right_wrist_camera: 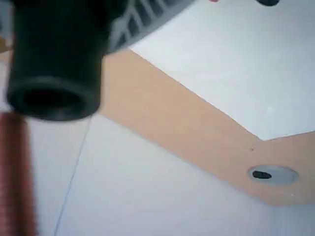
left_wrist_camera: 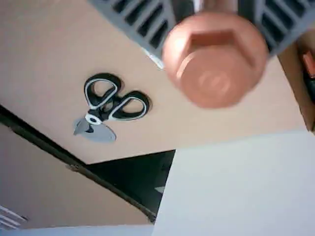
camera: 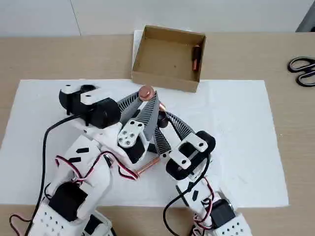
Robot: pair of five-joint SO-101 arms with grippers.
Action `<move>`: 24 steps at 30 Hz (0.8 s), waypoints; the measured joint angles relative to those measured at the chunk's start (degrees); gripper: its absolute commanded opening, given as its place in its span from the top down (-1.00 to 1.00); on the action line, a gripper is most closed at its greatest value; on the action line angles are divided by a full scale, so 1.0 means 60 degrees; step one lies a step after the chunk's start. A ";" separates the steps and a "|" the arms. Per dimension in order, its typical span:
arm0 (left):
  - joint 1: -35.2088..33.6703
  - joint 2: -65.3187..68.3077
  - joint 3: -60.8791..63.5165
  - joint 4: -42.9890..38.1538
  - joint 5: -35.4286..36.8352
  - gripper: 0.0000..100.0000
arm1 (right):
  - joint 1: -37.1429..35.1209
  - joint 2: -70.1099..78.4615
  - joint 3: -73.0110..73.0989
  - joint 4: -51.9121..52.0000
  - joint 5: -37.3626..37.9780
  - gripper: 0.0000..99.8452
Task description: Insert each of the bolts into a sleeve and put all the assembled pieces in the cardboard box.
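Left pincer (camera: 147, 100): closed on a bolt (left_wrist_camera: 214, 58), with grey fingers (left_wrist_camera: 140, 17) on either side just behind the head. The head points toward the box.
Right pincer (camera: 162, 122): closed on a black sleeve (right_wrist_camera: 54, 61), whose open mouth stands free of the fingers.
Why held so: the two pincers meet over the middle of the paper, just in front of the box. Each part seems to be gripped away from its mating end, which I judge leaves thread and bore free to go together.
Alignment: in the right wrist view a threaded shank (right_wrist_camera: 17, 177), likely the held bolt's, lies just beside the sleeve's mouth and not in it. The insertion looks not yet made.
Spare bolt (camera: 147, 166): lies flat on the paper (camera: 236, 147) between the two arms, unsleeved, probably waiting its turn.
Box (camera: 165, 81): open, at the paper's far edge, near enough for a short drop-off. One assembled piece (camera: 196, 58) lies against the side wall nearer the scissors.
Scissors (camera: 302, 70): on the table (camera: 49, 54), well apart from the work.
Hidden: from above, the crossed fingers cover the joint, so how well the bolt tip lines up with the bore cannot be told. In the left wrist view the bolt's head hides its own shank. The spare bolt's near end is in view beside the left arm's cable. I cannot make out another sleeve.
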 measured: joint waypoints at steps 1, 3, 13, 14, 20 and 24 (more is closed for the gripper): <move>0.0000 0.0000 -0.0044 0.0000 0.0000 0.99 | 0.0000 0.0000 0.0000 0.0000 0.0000 0.99; -0.0176 0.0015 -0.0293 0.0000 0.0000 0.99 | 0.0000 0.0000 0.0000 0.0000 0.0000 0.99; -0.0293 0.0029 -0.1084 0.1656 0.0000 0.99 | 0.0000 0.0000 0.0000 0.0000 0.0000 0.99; -0.0293 0.0029 -0.1158 0.1744 0.0000 0.99 | 0.0000 0.0000 0.0000 0.0000 0.0000 0.99; -0.0308 0.0029 -0.1260 0.1846 0.0000 0.99 | 0.0000 0.0000 0.0000 0.0000 0.0000 0.99; -0.0264 0.0029 -0.1260 0.1846 0.0293 0.99 | 0.0000 0.0000 0.0000 0.0000 0.0000 0.99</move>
